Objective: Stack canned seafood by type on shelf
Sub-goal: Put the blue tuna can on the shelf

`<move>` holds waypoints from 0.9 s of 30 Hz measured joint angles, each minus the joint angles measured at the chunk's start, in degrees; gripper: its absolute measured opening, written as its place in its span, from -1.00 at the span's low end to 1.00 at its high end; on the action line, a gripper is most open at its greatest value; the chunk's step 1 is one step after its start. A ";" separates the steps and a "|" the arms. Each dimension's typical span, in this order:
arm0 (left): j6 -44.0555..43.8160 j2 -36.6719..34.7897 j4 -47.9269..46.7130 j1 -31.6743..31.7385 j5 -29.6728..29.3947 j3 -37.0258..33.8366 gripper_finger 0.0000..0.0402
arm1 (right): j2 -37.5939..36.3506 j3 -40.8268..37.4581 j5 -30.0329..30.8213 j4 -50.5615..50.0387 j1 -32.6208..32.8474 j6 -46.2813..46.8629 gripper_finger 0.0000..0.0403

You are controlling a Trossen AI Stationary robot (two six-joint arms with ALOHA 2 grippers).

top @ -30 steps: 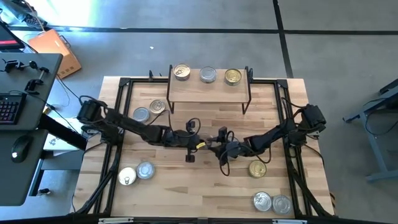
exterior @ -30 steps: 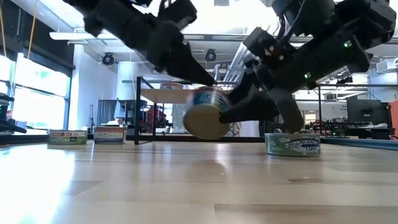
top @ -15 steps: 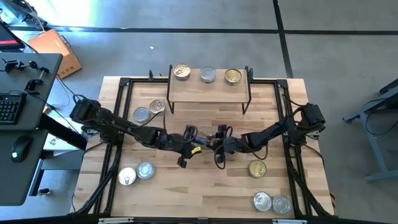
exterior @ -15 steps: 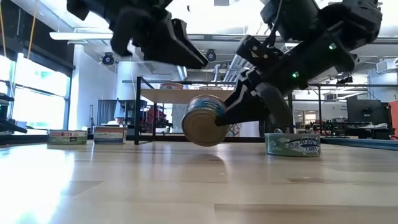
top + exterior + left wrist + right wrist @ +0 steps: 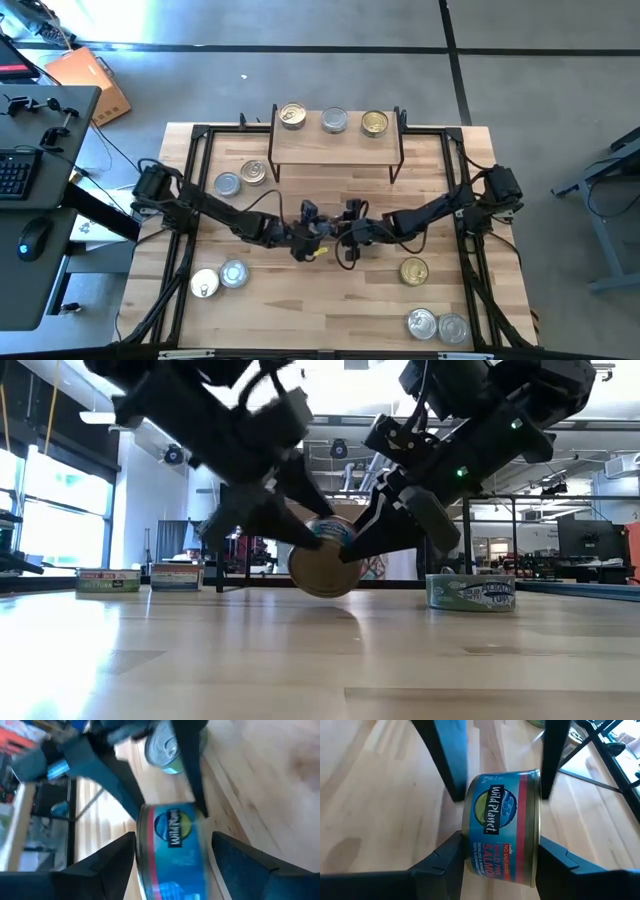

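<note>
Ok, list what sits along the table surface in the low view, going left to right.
Flat green-labelled tin → flat tin with a pale label → short green-and-white labelled tin.

Daylight pours in from the upper left of the high view, washing the floor (image 5: pixel 170 30) pale and leaving the wooden table (image 5: pixel 330 300) evenly bright with only faint, soft shadows under the arms. In the low view the bright windows (image 5: pixel 60 500) and ceiling lights (image 5: pixel 110 418) backlight the scene, so both arms read as near-black silhouettes, the left arm smeared by motion blur, while the tabletop in front carries a broad sheen and lies out of focus. The left wrist view is heavily blurred, its tin (image 5: pixel 170 847) streaked, whereas the right wrist view is sharp on the label and soft on the near fingers (image 5: pixel 445 865).
</note>
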 joint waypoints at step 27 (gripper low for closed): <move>-4.64 -11.15 -16.20 -2.79 -21.92 -0.04 -0.13 | -5.16 -1.43 8.51 -8.84 2.82 13.79 0.56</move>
